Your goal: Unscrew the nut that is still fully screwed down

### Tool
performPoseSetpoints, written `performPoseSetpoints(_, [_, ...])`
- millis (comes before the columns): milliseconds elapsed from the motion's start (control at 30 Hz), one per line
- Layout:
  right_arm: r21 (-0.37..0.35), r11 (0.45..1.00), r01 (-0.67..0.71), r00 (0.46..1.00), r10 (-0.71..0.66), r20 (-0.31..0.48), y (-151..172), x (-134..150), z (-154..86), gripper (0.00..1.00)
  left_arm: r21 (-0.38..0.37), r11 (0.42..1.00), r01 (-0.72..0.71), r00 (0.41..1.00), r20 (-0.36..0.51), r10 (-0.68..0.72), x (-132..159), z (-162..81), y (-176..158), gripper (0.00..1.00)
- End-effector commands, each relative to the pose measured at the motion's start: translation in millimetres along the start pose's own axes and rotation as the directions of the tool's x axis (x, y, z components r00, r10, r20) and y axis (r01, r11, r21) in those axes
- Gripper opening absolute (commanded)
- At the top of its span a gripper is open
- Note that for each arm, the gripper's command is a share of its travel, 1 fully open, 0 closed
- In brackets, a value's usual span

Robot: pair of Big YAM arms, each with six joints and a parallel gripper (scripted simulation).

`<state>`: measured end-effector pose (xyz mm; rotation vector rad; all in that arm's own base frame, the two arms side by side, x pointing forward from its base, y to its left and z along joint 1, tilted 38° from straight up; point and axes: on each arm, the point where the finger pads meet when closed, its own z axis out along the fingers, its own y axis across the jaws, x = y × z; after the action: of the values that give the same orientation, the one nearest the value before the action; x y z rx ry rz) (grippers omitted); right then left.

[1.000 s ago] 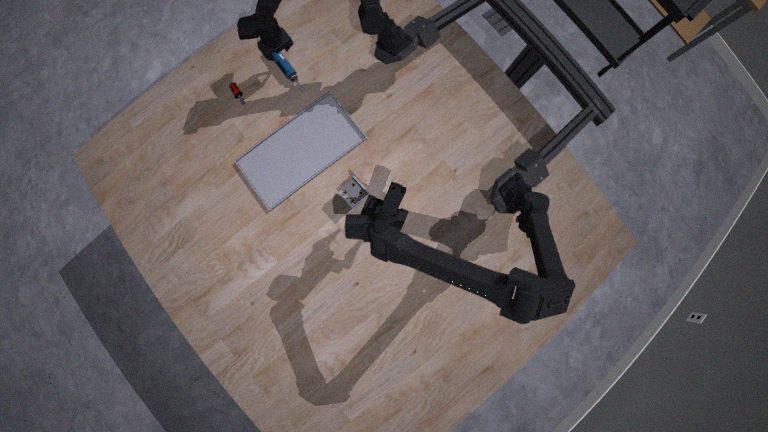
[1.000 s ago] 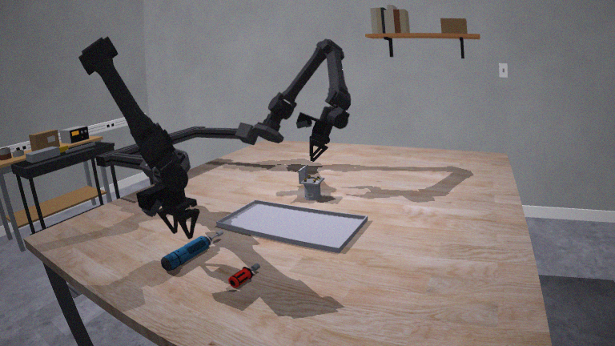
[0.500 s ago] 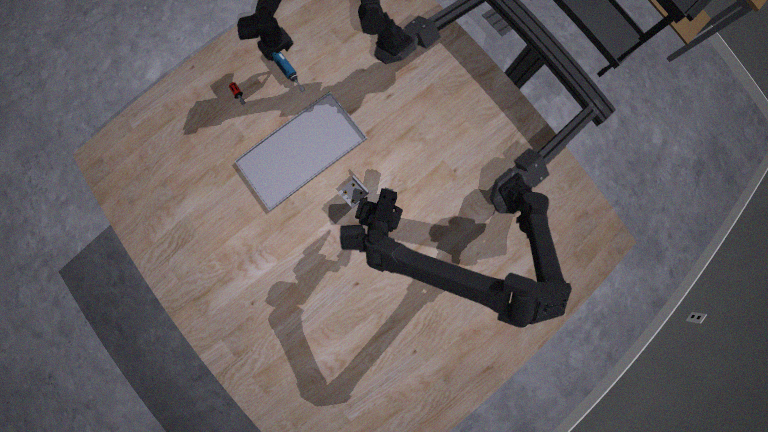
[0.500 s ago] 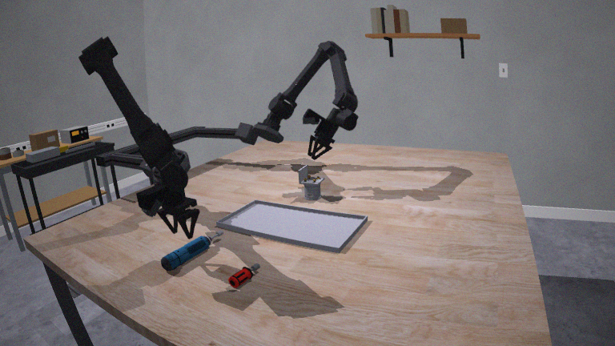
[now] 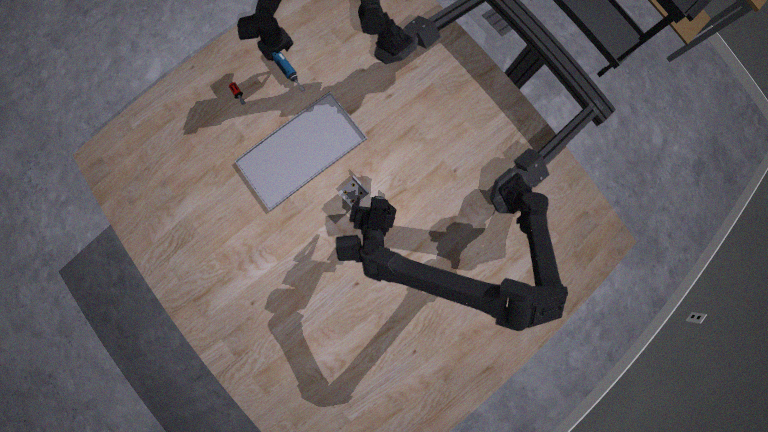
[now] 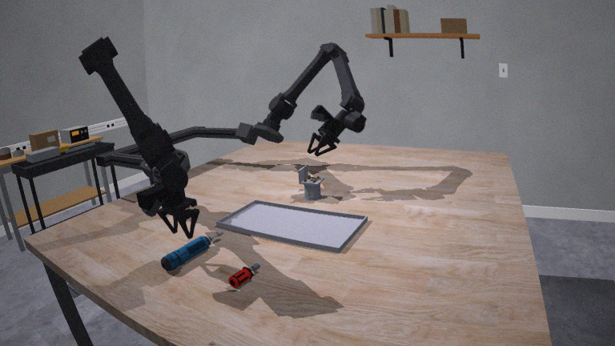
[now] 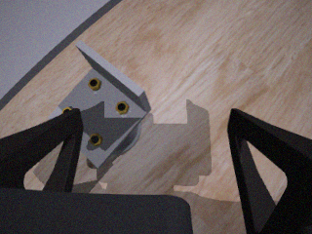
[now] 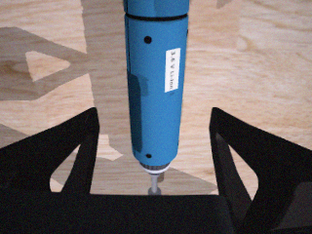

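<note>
The joint module (image 6: 312, 190) (image 7: 128, 141) stands on the wooden surface (image 5: 226, 268) (image 6: 431, 251) (image 7: 234, 54), near the centre of the top view.
Its grey bracket (image 5: 352, 188) (image 6: 303, 175) (image 7: 114, 70) shows four brass nuts; my left hand (image 6: 317, 151) (image 7: 155, 118) and right hand (image 6: 182, 234) (image 8: 154, 117) are open; grey walls (image 6: 254, 2) behind.

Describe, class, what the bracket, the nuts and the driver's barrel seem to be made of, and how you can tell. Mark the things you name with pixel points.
Bracket (image 6: 302, 175) (image 7: 113, 72): probably metal, matte; plain grey, sharp-edged plate.
Nuts (image 7: 95, 84): likely brass; yellow-gold colour, six-sided shape.
Barrel (image 5: 283, 65) (image 6: 186, 252) (image 8: 157, 88): perhaps plastic, smooth; even blue with a dark seam, though painted metal could look alike.
</note>
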<state>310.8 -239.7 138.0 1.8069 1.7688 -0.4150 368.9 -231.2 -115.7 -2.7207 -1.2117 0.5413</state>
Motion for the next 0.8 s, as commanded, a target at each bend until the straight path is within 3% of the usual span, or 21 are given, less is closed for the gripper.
performPoseSetpoints(0, [-0.016,1.000,-0.012,1.000,0.012,0.007,8,-6,-5,0.65,-0.022,1.000,0.005,1.000,-0.004,-0.005,-1,-8,10,0.86])
performPoseSetpoints(67, [-0.016,1.000,-0.012,1.000,0.012,0.007,8,-6,-5,0.65,-0.022,1.000,0.005,1.000,-0.004,-0.005,-1,-8,10,0.86])
performPoseSetpoints(467, [-0.016,1.000,-0.012,1.000,0.012,0.007,8,-6,-5,0.65,-0.109,0.984,0.142,0.968,0.222,-0.116,0,-26,39,0.86])
performPoseSetpoints(633, [-0.016,1.000,-0.012,1.000,0.012,0.007,8,-6,-5,0.65,-0.106,0.988,0.113,0.973,0.213,-0.089,-11,-27,34,0.86])
performPoseSetpoints(767, [-0.016,1.000,-0.012,1.000,0.012,0.007,8,-6,-5,0.65,-0.119,0.976,0.180,0.945,0.297,-0.138,-3,-36,44,0.86])
